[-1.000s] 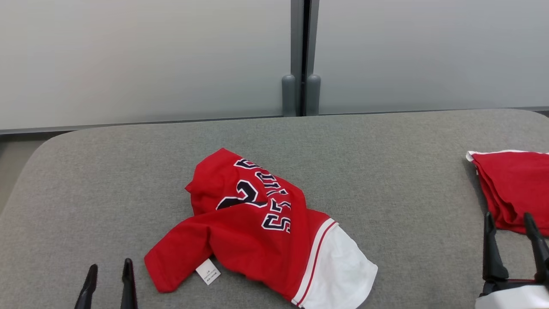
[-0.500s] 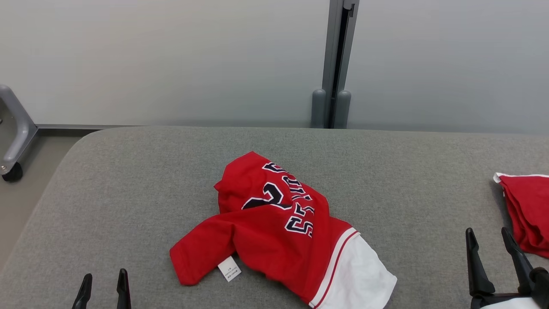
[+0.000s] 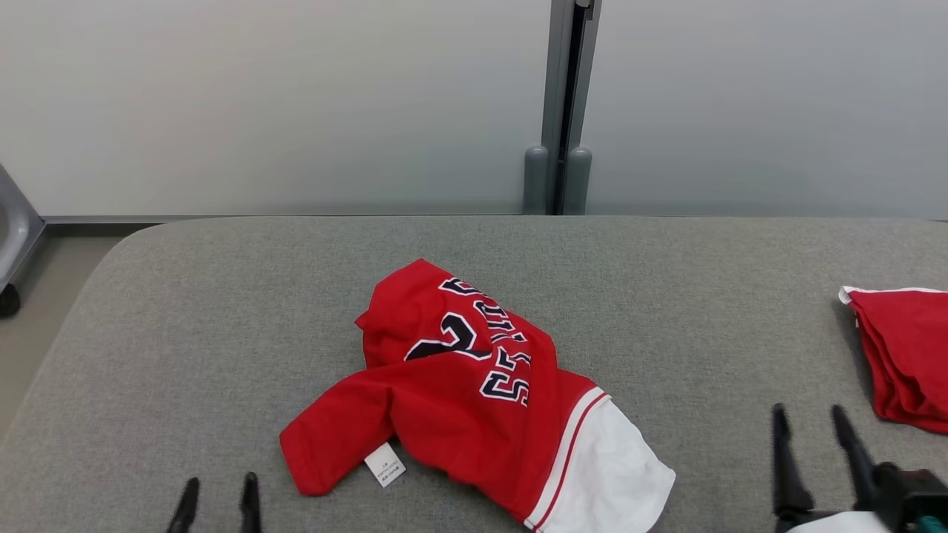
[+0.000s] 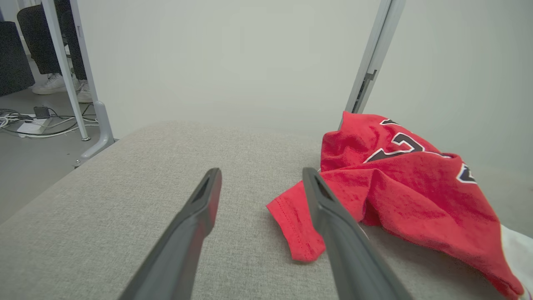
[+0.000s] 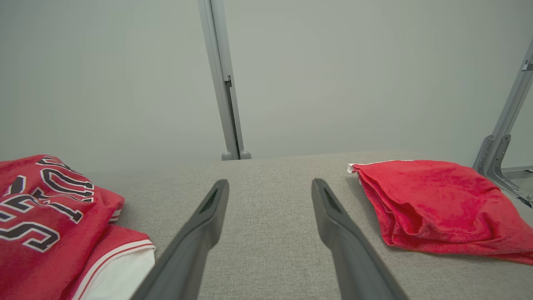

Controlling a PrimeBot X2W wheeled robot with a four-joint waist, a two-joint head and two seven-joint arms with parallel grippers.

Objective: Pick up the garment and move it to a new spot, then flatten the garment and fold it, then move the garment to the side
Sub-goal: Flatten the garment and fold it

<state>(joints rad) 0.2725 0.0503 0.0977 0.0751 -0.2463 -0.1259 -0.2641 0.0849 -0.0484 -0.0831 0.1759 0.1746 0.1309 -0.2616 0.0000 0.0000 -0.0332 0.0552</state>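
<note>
The left pincer (image 3: 220, 483) sits at about 7 o'clock in the head view. Its two dark fingers point up the frame, low over the grey padded counter (image 3: 222, 296), and stand wide apart with nothing between them. In the left wrist view the arm reaches forward almost level with the surface. The right-hand finger's tip (image 4: 312, 179) is just beside the hem of a red sleeve, but I cannot tell whether it touches it.

The right pincer (image 3: 807, 411) is at about 5 o'clock, fingers also pointing up the frame and tilted slightly to 11 o'clock. Its jaws are spread wide and empty over bare fabric in the right wrist view.

The garment (image 3: 459, 400), a red jersey with dark, white-edged lettering, lies crumpled in the middle of the counter between the two pincers. It is nearer the left one and a short way from the right. One sleeve reaches toward 8 o'clock, with a small white label (image 3: 384, 465) lying just beside it. A white panel (image 3: 607, 474) edged with a red stripe spreads toward 5 o'clock. The upper part is bunched and humped toward 12 o'clock.

At 3 o'clock a folded red cloth (image 3: 903, 348) rests near the counter's right edge, near the right pincer.

Beyond the counter stands a pale wall with a grey post (image 3: 563, 104) at 12 o'clock. In the left wrist view, at 10 o'clock, a person's legs (image 4: 54, 50) stand behind a metal frame leg (image 4: 75, 83).
</note>
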